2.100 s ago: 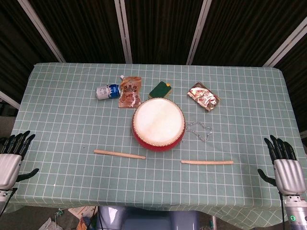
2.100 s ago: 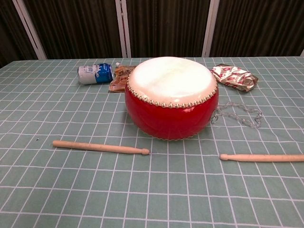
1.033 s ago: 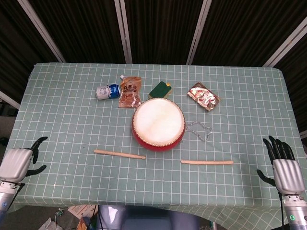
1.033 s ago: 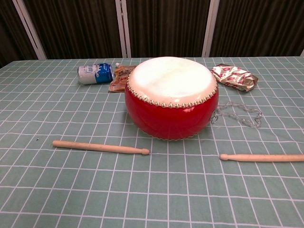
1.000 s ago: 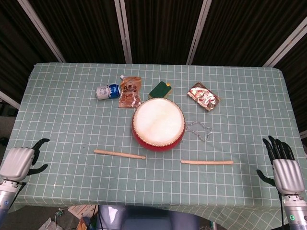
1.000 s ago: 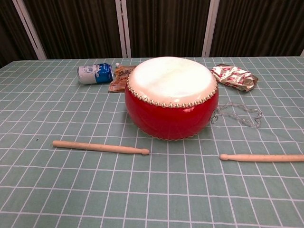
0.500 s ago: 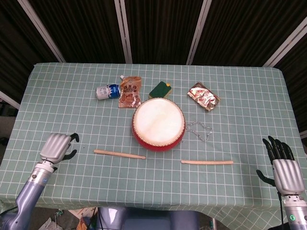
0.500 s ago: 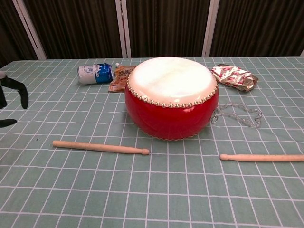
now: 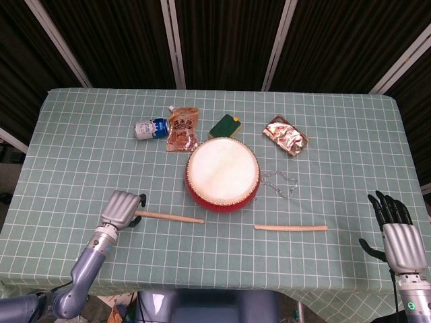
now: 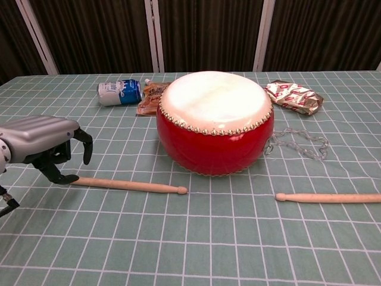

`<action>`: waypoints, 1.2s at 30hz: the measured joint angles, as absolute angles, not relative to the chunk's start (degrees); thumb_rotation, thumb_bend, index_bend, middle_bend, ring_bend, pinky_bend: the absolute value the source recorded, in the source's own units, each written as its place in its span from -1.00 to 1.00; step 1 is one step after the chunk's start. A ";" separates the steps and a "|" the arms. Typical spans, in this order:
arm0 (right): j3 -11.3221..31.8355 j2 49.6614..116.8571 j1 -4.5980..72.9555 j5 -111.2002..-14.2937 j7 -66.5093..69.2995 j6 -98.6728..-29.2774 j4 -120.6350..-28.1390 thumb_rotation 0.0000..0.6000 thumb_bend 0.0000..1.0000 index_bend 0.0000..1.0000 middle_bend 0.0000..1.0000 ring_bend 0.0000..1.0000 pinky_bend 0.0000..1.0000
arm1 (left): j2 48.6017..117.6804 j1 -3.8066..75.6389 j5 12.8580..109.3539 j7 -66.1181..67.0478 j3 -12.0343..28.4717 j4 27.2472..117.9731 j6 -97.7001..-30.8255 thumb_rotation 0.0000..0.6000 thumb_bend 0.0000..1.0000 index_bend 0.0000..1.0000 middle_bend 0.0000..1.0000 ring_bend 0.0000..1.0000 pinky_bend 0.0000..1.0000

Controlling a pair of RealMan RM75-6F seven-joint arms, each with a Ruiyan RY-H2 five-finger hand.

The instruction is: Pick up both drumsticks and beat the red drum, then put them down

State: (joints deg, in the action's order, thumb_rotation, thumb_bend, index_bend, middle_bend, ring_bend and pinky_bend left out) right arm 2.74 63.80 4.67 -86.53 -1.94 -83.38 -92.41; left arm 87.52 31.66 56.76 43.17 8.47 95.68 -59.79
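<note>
Left hand has swept in from the near-left corner of the desk and now sits over the butt end of the left drumstick; a second ago it was still out at the edge, well apart from the stick. In the chest view its fingers curl downward around the handle end with the thumb low beside it, but the stick lies flat on the cloth and I cannot tell whether anything is actually touching it yet; nothing is pinched or lifted. I read this as the reach finished and the grasp about to begin. The stick itself has not shifted: tip toward the red drum, just in front of its near-left side. The drum stands mid-desk, unmoved, with the blue can, brown pouch, green sponge and foil wrapper behind it and a clear chain just to its right. The right drumstick lies untouched in front of the drum's near-right side. Right hand has barely moved; it hangs at the near-right corner, fingers spread and empty, well apart from its stick. So one of two pickups is under way, and no beating is done yet.
</note>
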 measured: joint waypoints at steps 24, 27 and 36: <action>2.69 63.55 4.75 -86.36 -1.02 -83.05 -92.77 1.00 -0.50 -1.00 -1.00 -1.00 -0.85 | 95.37 35.95 50.30 46.27 6.96 89.23 -61.77 1.00 -0.38 -0.03 1.00 1.00 1.00; 2.67 63.54 4.72 -86.37 -1.00 -83.09 -92.84 1.00 -0.50 -1.00 -1.00 -1.00 -0.85 | 95.50 36.21 49.78 46.26 7.05 88.84 -61.91 1.00 -0.37 -0.02 1.00 1.00 1.00; 2.69 63.49 4.68 -86.21 -1.06 -83.09 -92.98 1.00 -0.50 -1.00 -1.00 -1.00 -0.85 | 96.26 36.67 48.12 46.51 6.05 87.39 -61.86 1.00 -0.25 0.12 1.00 1.00 1.00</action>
State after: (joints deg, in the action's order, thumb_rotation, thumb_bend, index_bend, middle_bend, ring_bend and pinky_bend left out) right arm 2.69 63.49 4.68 -86.21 -1.06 -83.09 -92.98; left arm 96.26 36.67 48.12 46.51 6.05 87.39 -61.86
